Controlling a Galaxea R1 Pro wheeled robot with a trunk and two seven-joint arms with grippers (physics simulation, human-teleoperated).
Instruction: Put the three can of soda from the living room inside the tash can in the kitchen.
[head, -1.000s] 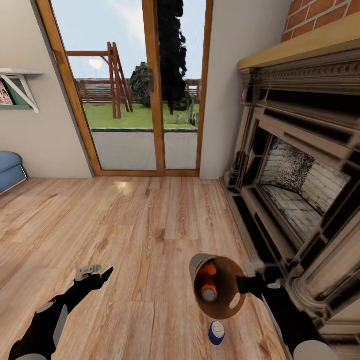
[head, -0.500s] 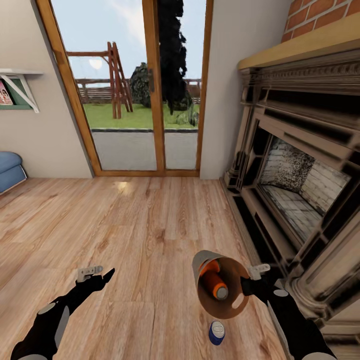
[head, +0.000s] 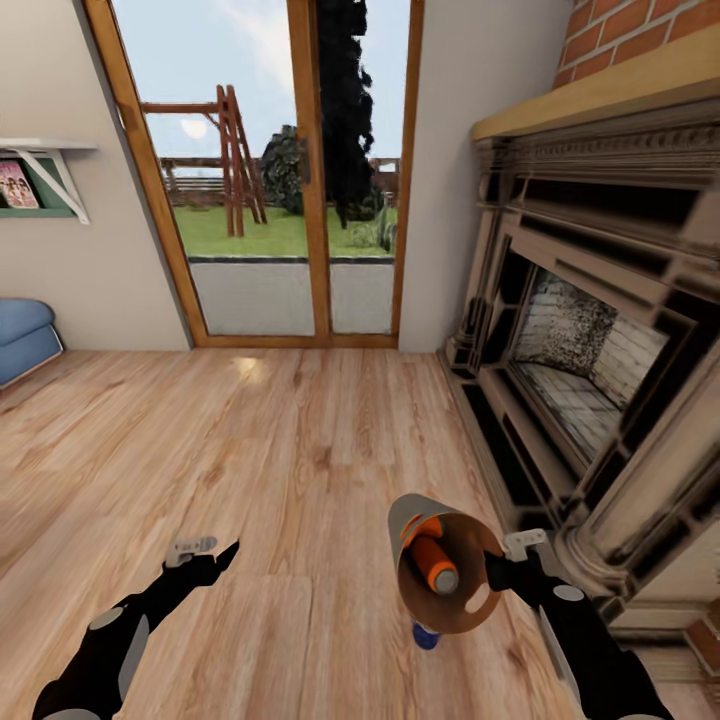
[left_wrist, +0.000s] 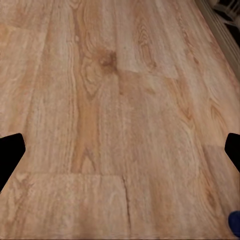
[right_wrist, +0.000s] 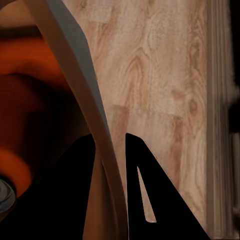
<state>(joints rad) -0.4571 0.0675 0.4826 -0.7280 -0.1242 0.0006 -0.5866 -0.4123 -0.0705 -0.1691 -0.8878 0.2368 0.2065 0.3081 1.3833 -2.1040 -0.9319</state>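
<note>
Lying on the floor just beneath the tilted tash can (head: 415, 520) — gripped at its rim by the right gripper (head: 500, 570) — the blue can (head: 426, 635) is half hidden. The left gripper (head: 205, 552), spread wide and empty, is judged the free one to reach rightward for it.

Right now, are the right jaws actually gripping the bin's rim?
Touching. In the right wrist view the right gripper has its two dark jaws closed on either side of the trash can wall, pinching the grey rim with no gap.

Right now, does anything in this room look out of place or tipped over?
Yes. The grey bin is in the air, tipped with its mouth toward the camera, its rim pinched by the right gripper. Orange cans lie loose inside it, and a blue can sits on the wooden floor just below, by the fireplace.
</note>
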